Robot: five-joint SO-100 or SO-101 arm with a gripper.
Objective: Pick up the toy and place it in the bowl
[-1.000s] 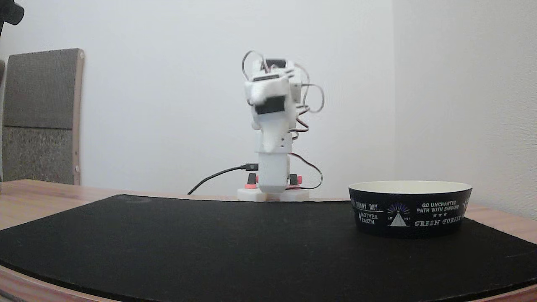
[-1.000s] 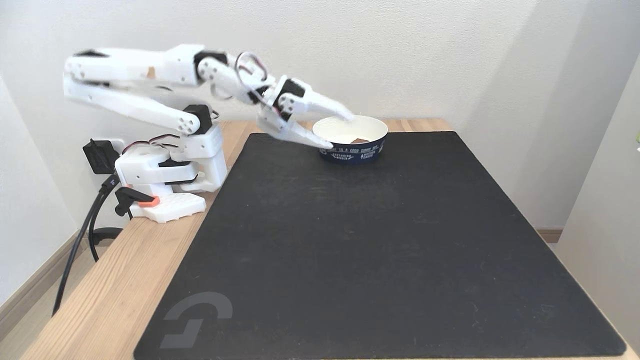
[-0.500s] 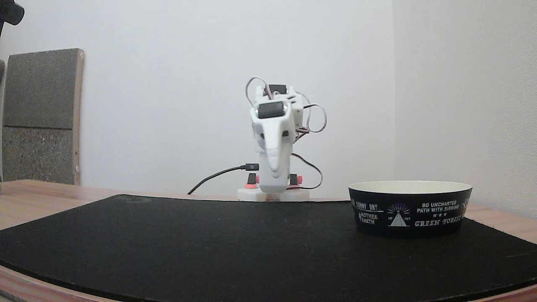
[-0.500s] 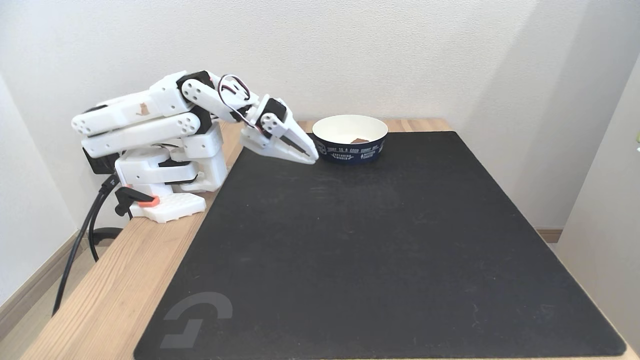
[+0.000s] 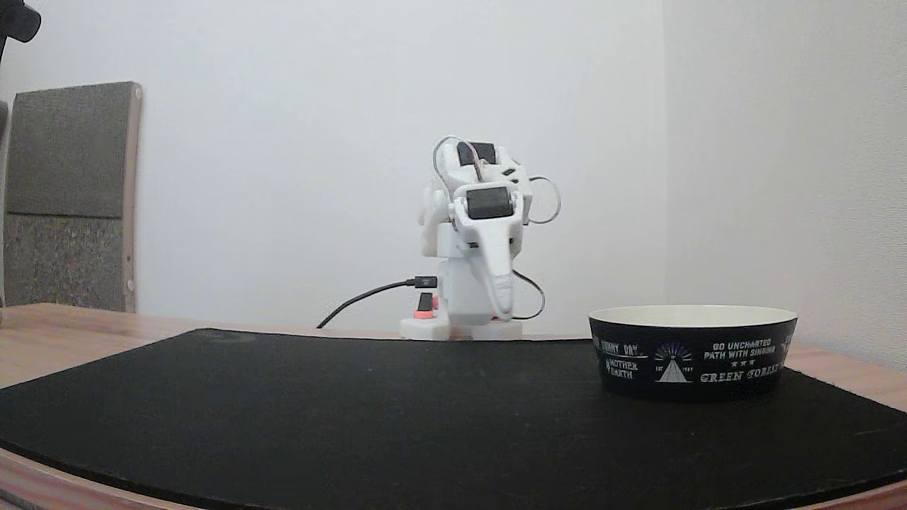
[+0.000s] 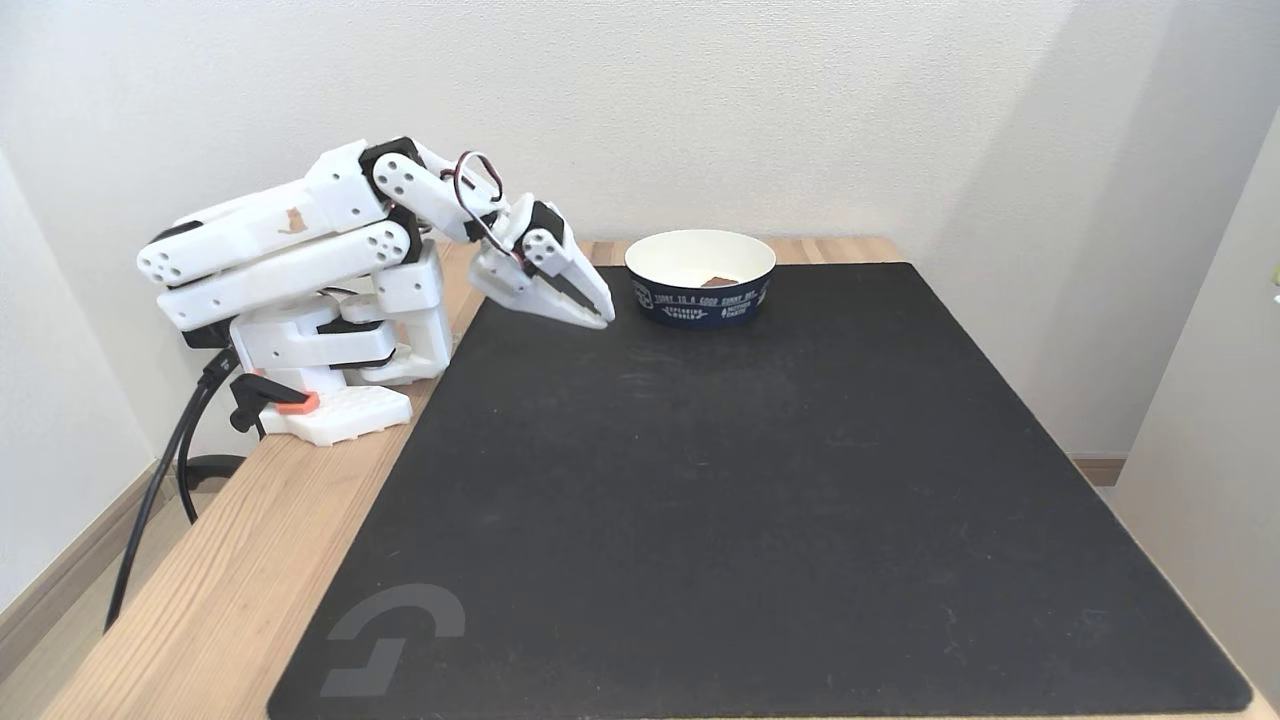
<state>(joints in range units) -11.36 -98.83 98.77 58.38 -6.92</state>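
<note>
White plastic forms the end effector (image 6: 600, 318), whose two fingers lie pressed together with nothing between them, tips angled down just above the far-left corner region of the black mat (image 6: 760, 480). In a fixed view from table level the end effector (image 5: 504, 312) hangs in front of the arm's base, and its fingertips merge with the white base behind, so their outline is hard to make out there. Just to the right of the tips in the high fixed view sits the bowl (image 6: 700, 300), apart from the end effector. Inside it, against the cream wall, lies the toy (image 6: 720, 281), seen as a small reddish-brown patch; its grooves are too small to tell. From table level the bowl (image 5: 694, 354) hides its contents behind the black wall, which reads "GO UNCHARTED PATH WITH SINGING", "MOTHER EARTH" and "GREEN FOREST" around a mountain emblem; more lettering at the left edge curves out of sight. Behind the end effector the folded arm (image 6: 290, 250) carries a small orange cat-shaped mark. A grey logo (image 6: 395, 625) marks the mat's near corner. Wood-grain table (image 6: 220, 580) shows beside the mat, and a black cable (image 6: 160, 480) drops off its edge.
</note>
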